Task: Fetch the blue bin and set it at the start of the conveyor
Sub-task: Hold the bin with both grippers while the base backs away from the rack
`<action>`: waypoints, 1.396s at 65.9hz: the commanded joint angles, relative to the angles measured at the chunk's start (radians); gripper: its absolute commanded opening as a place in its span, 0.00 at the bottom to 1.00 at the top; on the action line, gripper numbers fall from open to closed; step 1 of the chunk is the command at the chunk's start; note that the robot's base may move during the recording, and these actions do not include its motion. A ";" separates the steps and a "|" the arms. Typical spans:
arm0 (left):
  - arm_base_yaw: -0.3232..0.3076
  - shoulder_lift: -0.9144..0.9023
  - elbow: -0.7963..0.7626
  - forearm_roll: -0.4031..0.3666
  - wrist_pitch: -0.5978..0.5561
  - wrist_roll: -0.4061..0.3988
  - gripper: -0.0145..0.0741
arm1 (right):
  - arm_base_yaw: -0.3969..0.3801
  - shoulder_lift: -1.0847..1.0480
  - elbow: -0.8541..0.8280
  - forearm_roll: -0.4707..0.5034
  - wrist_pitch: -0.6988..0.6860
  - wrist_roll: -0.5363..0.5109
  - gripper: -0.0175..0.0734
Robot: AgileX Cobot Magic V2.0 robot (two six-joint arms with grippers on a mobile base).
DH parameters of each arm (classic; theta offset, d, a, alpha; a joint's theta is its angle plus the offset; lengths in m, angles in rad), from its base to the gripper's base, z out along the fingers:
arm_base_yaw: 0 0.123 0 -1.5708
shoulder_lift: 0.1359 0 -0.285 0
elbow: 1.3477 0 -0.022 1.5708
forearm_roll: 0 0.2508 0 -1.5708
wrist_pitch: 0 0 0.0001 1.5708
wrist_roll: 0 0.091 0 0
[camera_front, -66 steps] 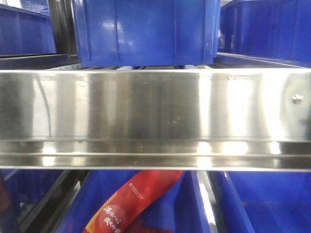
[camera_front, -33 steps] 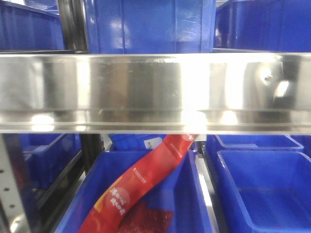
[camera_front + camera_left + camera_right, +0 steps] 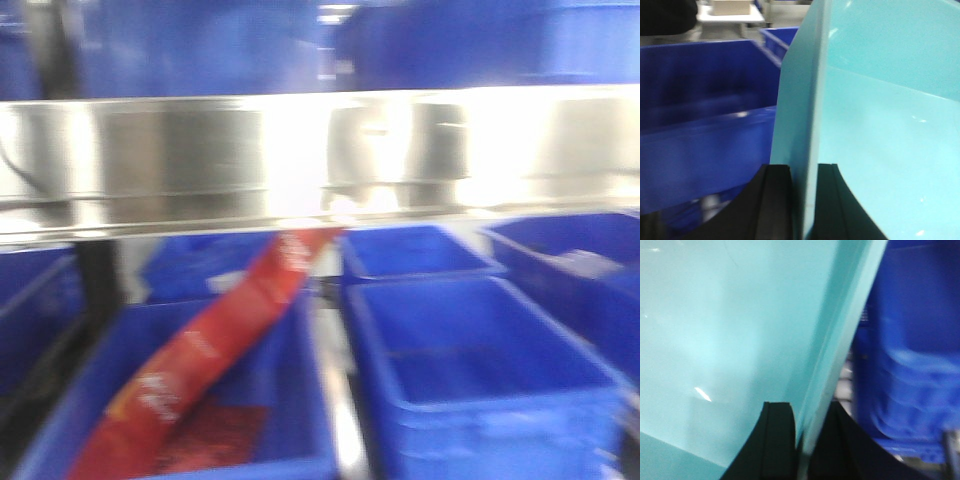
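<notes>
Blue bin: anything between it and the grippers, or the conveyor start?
Nothing: left gripper and right gripper each clamp a blue bin wall. Conveyor start is out of view; only a shelf rail and dark blue bins show ahead.

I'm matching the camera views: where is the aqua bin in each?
Front: not in it.
Left wrist: aqua bin fills the right, wall in left gripper.
Right wrist: aqua bin fills the left, wall in right gripper.
Shared landmark: dark blue bins.
</notes>
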 commanded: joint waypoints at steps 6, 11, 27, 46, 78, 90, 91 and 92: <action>0.008 -0.022 -0.015 0.002 -0.084 -0.011 0.04 | -0.014 -0.007 -0.002 -0.076 -0.002 -0.030 0.03; 0.008 -0.022 -0.015 0.002 -0.084 -0.011 0.04 | -0.014 -0.007 -0.002 -0.076 -0.002 -0.030 0.03; 0.008 -0.022 -0.015 0.002 -0.084 -0.011 0.04 | -0.014 -0.007 -0.002 -0.076 -0.002 -0.030 0.03; 0.008 -0.022 -0.015 0.002 -0.084 -0.011 0.04 | -0.014 -0.007 -0.002 -0.076 -0.002 -0.030 0.03; 0.008 -0.022 -0.015 0.002 -0.084 -0.011 0.04 | -0.014 -0.007 -0.002 -0.076 -0.002 -0.030 0.03; 0.008 -0.022 -0.015 0.002 -0.084 -0.011 0.04 | -0.014 -0.007 -0.002 -0.076 -0.002 -0.030 0.03; 0.008 -0.022 -0.015 0.002 -0.084 -0.011 0.04 | -0.014 -0.007 -0.002 -0.076 -0.002 -0.030 0.03; 0.008 -0.022 -0.015 0.002 -0.084 -0.011 0.04 | -0.014 -0.007 -0.002 -0.076 -0.002 -0.030 0.03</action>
